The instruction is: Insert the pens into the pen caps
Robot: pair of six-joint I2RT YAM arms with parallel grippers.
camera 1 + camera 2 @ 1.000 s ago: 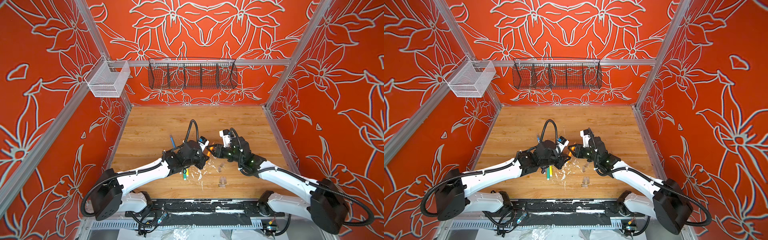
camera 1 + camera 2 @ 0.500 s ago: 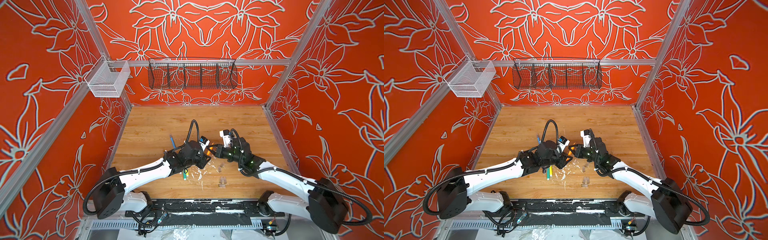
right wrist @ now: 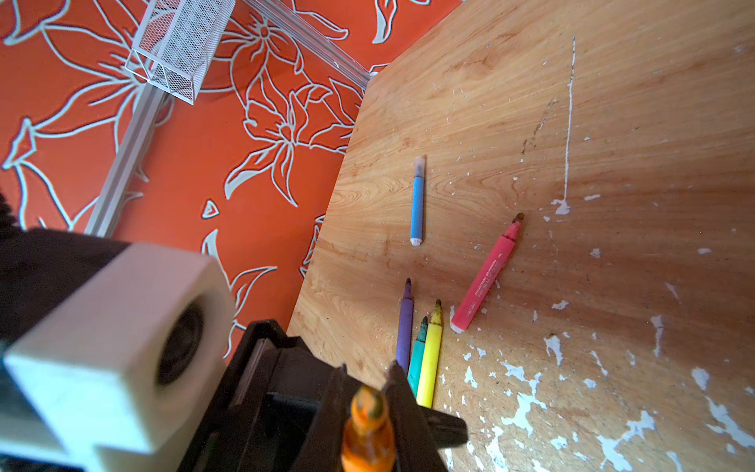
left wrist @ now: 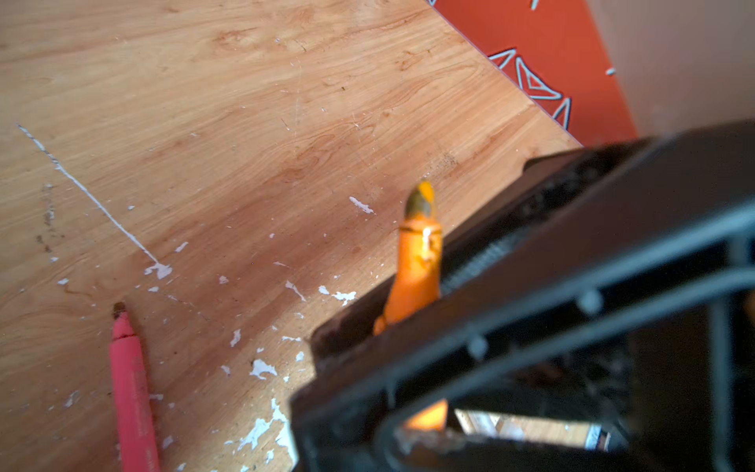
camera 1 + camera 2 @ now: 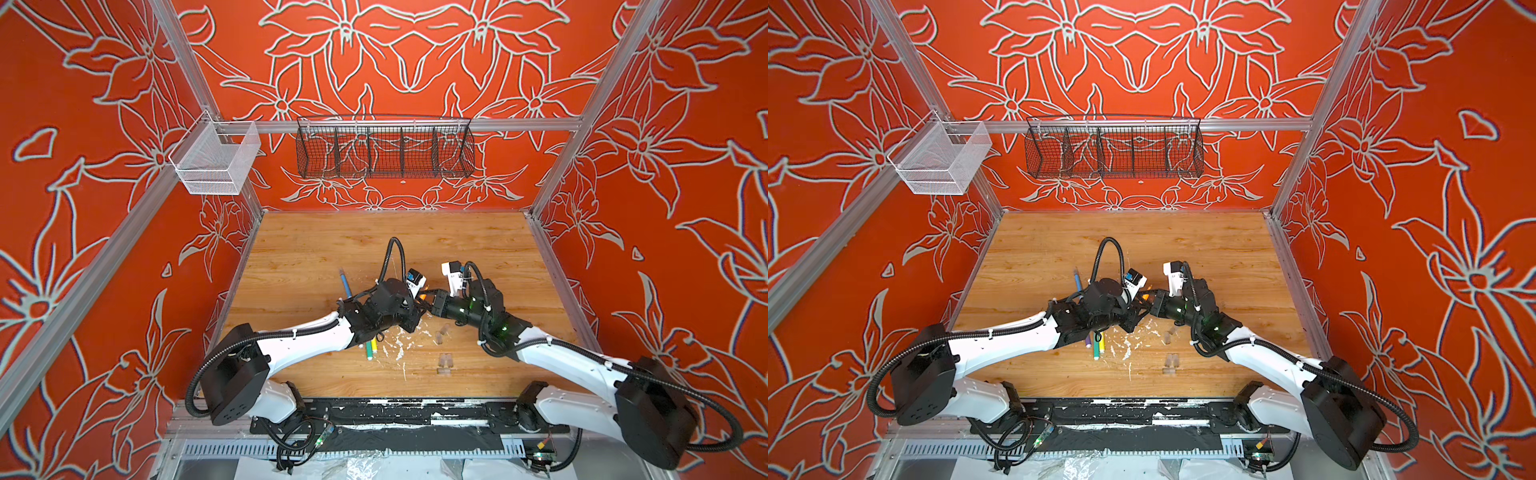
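Note:
Above the middle of the table my two grippers meet at an orange pen (image 5: 423,296) (image 5: 1145,296). In the right wrist view my right gripper (image 3: 367,378) is shut on the orange pen (image 3: 367,429), whose dark tip pokes out between the fingers. My left gripper (image 5: 417,307) sits against the pen's other side. Its jaws are blurred in the left wrist view, where the orange pen (image 4: 418,261) rises past them. Five clear pen caps (image 5: 444,330) (image 5: 437,340) (image 5: 444,360) lie by the right arm. Pink (image 3: 486,278), purple (image 3: 405,323), green (image 3: 418,351) and yellow (image 3: 433,351) pens lie uncapped.
A blue pen (image 5: 345,282) (image 3: 417,200) with a pale cap on its far end lies left of the grippers. White flecks (image 5: 399,345) litter the wood. A black wire basket (image 5: 384,149) hangs on the back wall, and a white mesh bin (image 5: 216,160) on the left rail.
Both grippers stay together at the orange pen in mid-table. The left arm has shifted very slightly. Nothing on the table has moved.

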